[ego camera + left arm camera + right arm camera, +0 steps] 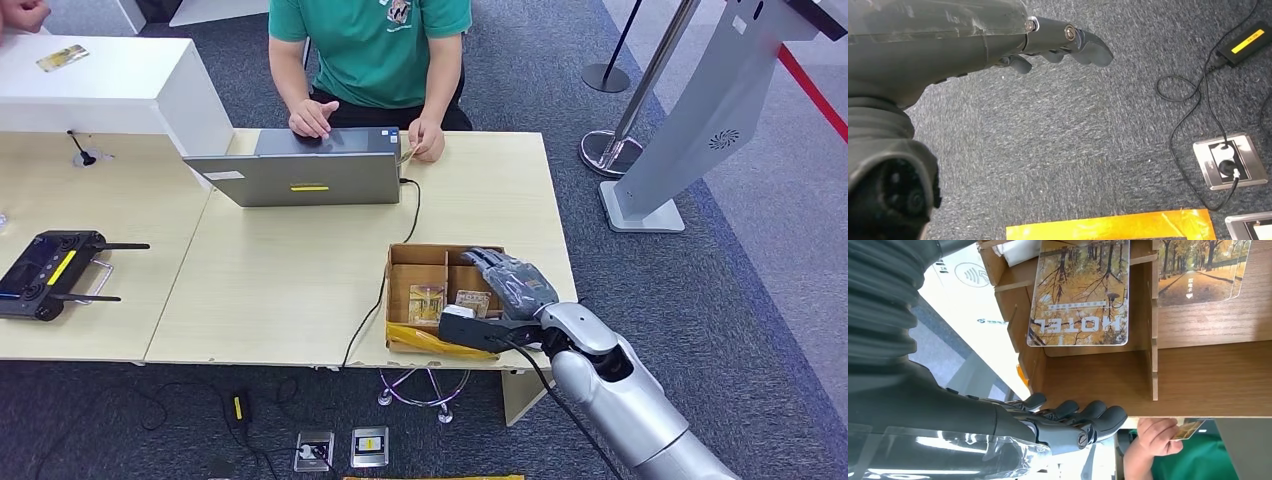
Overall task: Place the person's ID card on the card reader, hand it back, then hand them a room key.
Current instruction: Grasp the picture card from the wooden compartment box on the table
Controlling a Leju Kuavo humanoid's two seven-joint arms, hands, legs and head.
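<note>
Key cards stand in the wooden box [432,258] just beside our right hand [508,285]: one card [1079,292] reads "HOTEL" over a print of autumn trees, and a small stack, in the next compartment, shows a tree-lined path with small writing we cannot read. Our right hand hovers over the box's edge nearest our arm, fingers [1083,415] stretched out and a little apart, holding nothing and touching no card. A white card reader [973,300] with a wave symbol lies just beside the box, under our wrist.

Beyond the box from our right hand, a person in a green shirt [372,40] sits at the far side of the surface [260,290] and pinches one small gold card [1188,429] in a hand [428,140]; we cannot read its face. Their other hand rests on one grey laptop [300,178] with a yellow label.

Our left hand [1058,47] hangs over the carpet, fingers loosely extended and empty. Near it the floor carries one strip of orange tape [1108,227], two metal sockets [1230,161], and one black power brick [1243,42] with a yellow label.
</note>
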